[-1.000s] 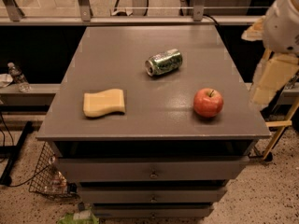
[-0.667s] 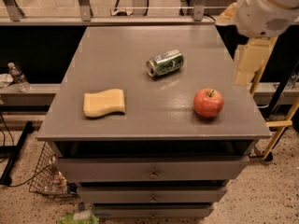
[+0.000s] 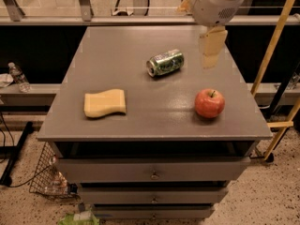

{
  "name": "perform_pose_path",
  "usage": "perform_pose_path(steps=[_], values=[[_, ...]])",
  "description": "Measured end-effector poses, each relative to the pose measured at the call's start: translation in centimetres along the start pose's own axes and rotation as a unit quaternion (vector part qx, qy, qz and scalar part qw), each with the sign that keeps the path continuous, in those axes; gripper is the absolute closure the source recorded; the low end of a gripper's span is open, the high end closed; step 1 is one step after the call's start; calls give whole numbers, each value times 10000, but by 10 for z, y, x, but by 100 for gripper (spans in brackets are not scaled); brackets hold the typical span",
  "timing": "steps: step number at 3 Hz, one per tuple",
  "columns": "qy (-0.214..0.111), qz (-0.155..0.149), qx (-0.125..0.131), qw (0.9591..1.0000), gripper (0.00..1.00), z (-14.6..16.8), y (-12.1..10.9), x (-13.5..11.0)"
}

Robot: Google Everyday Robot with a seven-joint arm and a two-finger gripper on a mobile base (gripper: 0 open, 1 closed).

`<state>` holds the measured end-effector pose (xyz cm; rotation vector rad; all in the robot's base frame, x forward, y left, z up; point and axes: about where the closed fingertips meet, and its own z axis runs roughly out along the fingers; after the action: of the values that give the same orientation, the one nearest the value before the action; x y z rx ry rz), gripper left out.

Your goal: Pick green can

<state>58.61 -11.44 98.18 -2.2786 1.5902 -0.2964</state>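
The green can (image 3: 165,63) lies on its side near the middle of the grey cabinet top (image 3: 122,46), its silver end facing left. My gripper (image 3: 212,48) hangs from the white arm at the upper right, above the far right part of the top. It sits to the right of the can and a little behind it, apart from it. Only pale yellow finger parts show below the wrist.
A red apple (image 3: 209,103) sits at the front right of the top. A yellow sponge (image 3: 105,102) lies at the front left. A yellow pole (image 3: 272,41) stands to the right of the cabinet. A wire basket (image 3: 47,177) and a water bottle (image 3: 18,77) are at the left.
My arm has swung in from the right edge of the view toward the left and now hangs over the far right of the top. The can, apple and sponge have not moved.
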Motion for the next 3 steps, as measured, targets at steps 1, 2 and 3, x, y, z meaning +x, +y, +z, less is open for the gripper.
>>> perform_pose_path(steps=[1,2,3], values=[[155,-244,-24,9996,0,29,-27,-5],[392,-302,-179,9986,0,61,-46,-9],[644,-326,-492,9962,0,102,-55,-12]])
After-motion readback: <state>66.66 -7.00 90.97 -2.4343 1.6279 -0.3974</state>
